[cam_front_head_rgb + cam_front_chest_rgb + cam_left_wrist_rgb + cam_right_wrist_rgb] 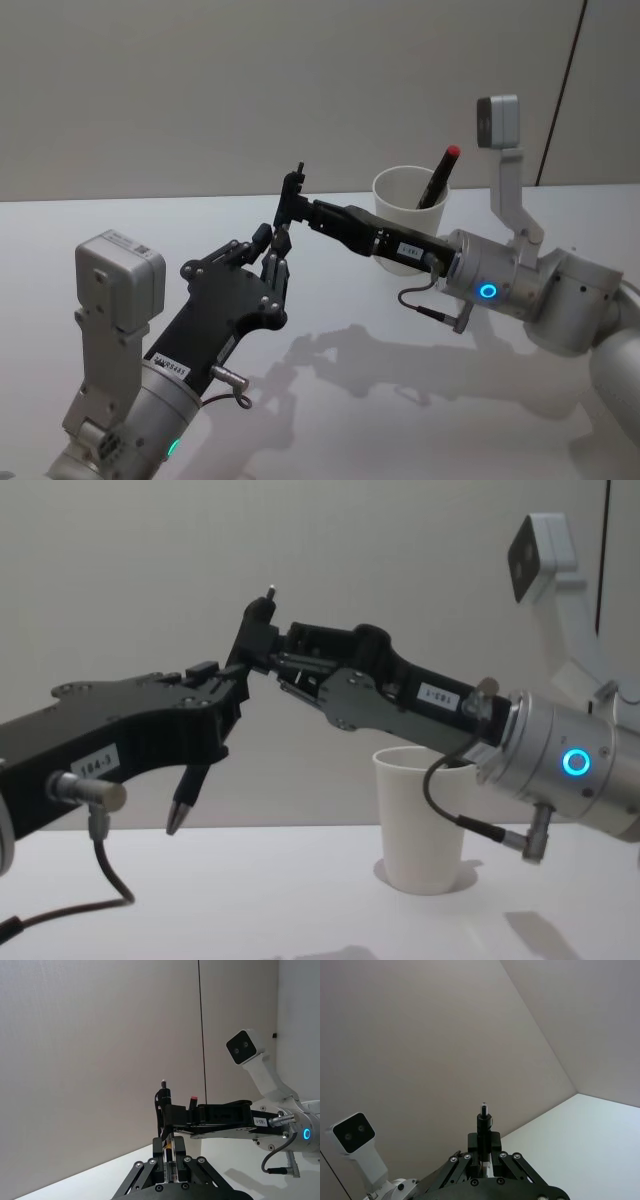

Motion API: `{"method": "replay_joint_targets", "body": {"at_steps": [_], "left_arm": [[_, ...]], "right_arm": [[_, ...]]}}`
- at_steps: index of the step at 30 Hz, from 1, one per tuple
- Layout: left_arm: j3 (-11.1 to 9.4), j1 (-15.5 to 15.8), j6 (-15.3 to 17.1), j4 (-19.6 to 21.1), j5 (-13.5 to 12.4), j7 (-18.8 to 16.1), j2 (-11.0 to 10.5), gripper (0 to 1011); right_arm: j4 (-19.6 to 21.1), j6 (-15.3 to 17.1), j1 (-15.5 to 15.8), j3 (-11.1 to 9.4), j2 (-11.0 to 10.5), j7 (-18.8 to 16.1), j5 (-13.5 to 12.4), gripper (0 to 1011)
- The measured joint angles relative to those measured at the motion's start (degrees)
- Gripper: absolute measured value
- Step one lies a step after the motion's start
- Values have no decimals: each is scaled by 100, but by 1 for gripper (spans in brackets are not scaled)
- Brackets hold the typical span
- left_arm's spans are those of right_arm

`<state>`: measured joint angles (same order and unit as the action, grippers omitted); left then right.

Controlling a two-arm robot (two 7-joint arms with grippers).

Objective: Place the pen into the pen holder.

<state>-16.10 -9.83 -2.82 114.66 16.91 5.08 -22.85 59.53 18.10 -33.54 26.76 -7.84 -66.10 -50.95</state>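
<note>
Small white labels on both arms, the writing too small to read surely. Black pen [190, 792] held upright above the white table [120, 215], clenched low by the left tool [222, 694] and at its top end by the right tool [255, 640]. White cup [420, 820] standing well apart to the right, below the right arm, with a red-capped pen [437, 180] leaning inside and open table all around.

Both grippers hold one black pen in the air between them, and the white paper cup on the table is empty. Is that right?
Not quite. The cup is not empty: the head view shows a red-capped pen leaning inside it. The rest stands: the left gripper and right gripper are both shut on the black pen, held above the table.
</note>
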Motion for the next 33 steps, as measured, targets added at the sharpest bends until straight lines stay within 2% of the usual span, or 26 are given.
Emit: {"method": "replay_joint_targets", "body": {"at_steps": [17, 22, 23, 24, 27, 33], "left_arm": [[-1, 0, 0, 0, 0, 0, 0, 139], [-1, 0, 0, 0, 0, 1, 0, 283], [-1, 0, 0, 0, 0, 1, 0, 283], [-1, 0, 0, 0, 0, 1, 0, 338], [0, 0, 0, 0, 0, 1, 0, 409], [0, 0, 0, 0, 0, 1, 0, 617]], "right_arm": [[0, 0, 0, 0, 0, -1, 0, 135], [0, 0, 0, 0, 0, -1, 1, 135], [0, 0, 0, 0, 0, 0, 1, 135], [0, 0, 0, 0, 0, 0, 1, 135], [0, 0, 0, 0, 0, 0, 1, 135], [0, 0, 0, 0, 0, -1, 0, 134]]}}
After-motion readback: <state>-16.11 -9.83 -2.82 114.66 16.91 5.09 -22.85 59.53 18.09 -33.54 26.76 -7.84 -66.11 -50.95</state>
